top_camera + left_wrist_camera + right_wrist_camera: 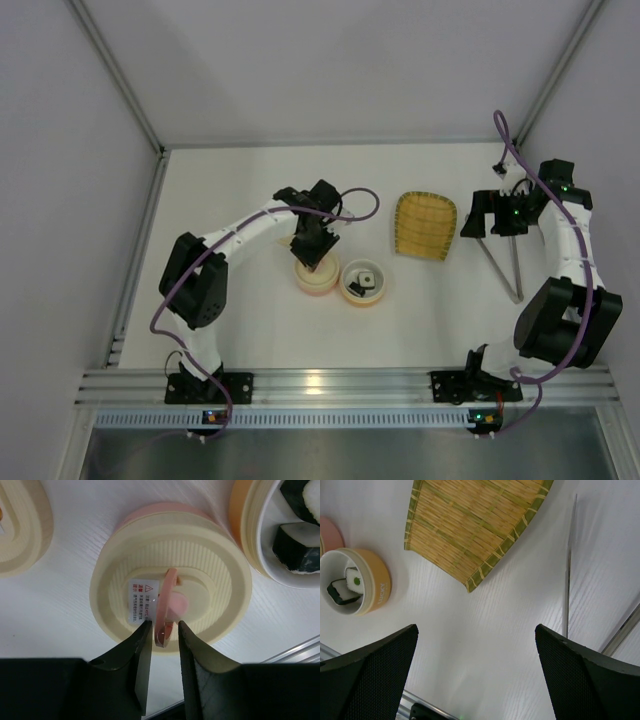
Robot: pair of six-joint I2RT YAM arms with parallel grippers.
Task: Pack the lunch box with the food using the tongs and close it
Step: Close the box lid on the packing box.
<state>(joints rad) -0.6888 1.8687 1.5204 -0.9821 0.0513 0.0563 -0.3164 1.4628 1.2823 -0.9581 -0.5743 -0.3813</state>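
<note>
Two sushi-roll pieces (pixel 300 545) lie in the orange bowl (pixel 380 585) near the middle of the table. The bowl stands just right of the pink container (pixel 314 284). That container wears a cream lid (pixel 200 570), and your left gripper (pixel 163 630) hangs right over it. Its fingers (pixel 142 655) stand narrowly apart on either side of the lid's upright pink tab (pixel 167 605); whether they pinch it, you cannot tell. Another cream lid (pixel 20 525) lies just beside the container. The tongs (pixel 505 265) lie flat on the table's right side, right of the bamboo tray (pixel 425 225), with their joined tip pointing near. Your right gripper (pixel 480 680) hovers by their far ends, jaws spread wide, holding nothing.
</note>
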